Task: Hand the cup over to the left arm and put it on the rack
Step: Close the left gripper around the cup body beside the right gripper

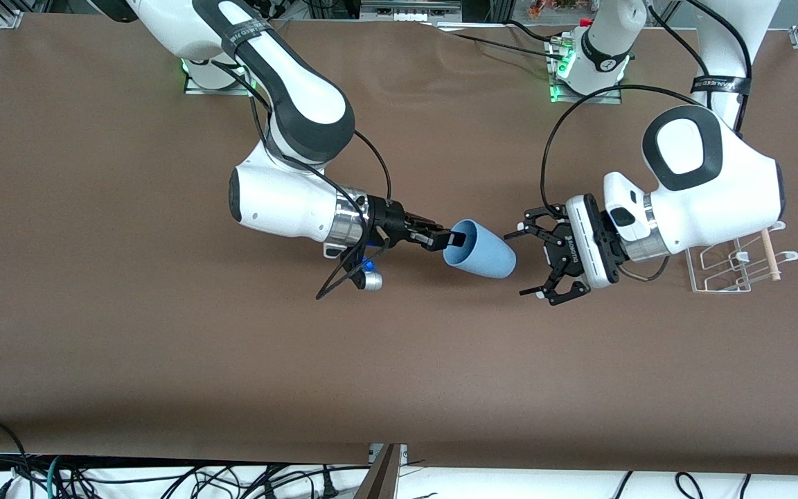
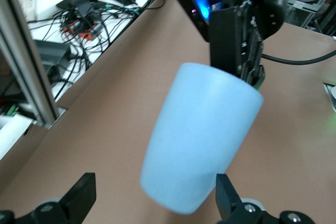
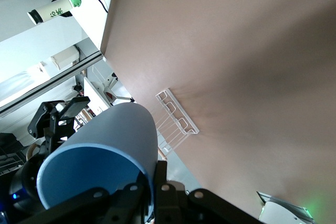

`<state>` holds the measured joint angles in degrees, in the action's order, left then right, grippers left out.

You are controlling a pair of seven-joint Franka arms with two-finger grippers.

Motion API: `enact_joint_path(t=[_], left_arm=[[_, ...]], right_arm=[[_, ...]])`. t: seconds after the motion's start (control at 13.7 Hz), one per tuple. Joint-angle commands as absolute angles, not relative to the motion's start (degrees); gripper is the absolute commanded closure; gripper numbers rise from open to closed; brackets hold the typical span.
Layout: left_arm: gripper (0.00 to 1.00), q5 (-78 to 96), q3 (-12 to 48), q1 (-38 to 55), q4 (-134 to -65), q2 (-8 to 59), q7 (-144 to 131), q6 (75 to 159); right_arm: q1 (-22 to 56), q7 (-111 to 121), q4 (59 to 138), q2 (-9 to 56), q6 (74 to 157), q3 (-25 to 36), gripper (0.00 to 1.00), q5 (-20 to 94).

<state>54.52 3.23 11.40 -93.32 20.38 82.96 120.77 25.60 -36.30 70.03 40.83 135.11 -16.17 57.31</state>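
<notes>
The light-blue cup (image 1: pixel 480 249) is held in the air over the middle of the table, lying sideways with its base toward the left arm. My right gripper (image 1: pixel 449 239) is shut on the cup's rim, one finger inside and one outside (image 3: pixel 164 181). My left gripper (image 1: pixel 527 262) is open, its fingertips just short of the cup's base. In the left wrist view the cup (image 2: pixel 202 135) fills the middle, its base between the spread fingertips (image 2: pixel 227 195). The rack (image 1: pixel 738 267) stands at the left arm's end of the table, partly hidden by that arm.
The brown table (image 1: pixel 163 333) stretches wide nearer the front camera. The rack also shows in the right wrist view (image 3: pixel 176 119). Cables and aluminium frame posts (image 2: pixel 26 61) lie off the table's edge.
</notes>
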Motion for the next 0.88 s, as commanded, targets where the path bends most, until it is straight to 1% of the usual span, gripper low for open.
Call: enact_joint_path(t=[0.0, 0.58, 0.66, 0.73, 0.8], left_arm=[[0.00, 56.5, 3.3, 13.1, -93.0, 20.9, 85.8, 121.2], [0.00, 55.7, 3.4, 13.2, -93.9, 20.9, 87.1, 119.3], [0.07, 55.7, 3.5, 13.1, -93.9, 20.9, 89.1, 119.0], [0.34, 55.9, 3.5, 12.9, -93.9, 20.9, 91.1, 119.0], [0.64, 55.9, 3.5, 12.8, -93.9, 20.8, 91.6, 118.9]], right_arm=[[24.9, -36.6, 67.9, 41.9, 133.2, -17.1, 1.00, 58.3], [24.8, -36.7, 67.9, 41.7, 132.8, -17.1, 1.00, 58.3], [24.8, -36.7, 67.9, 41.7, 132.8, -17.1, 1.00, 58.3], [24.8, -36.7, 67.9, 41.7, 132.8, -17.1, 1.00, 58.3], [24.8, -36.7, 67.9, 41.7, 132.8, -17.1, 1.00, 58.3]])
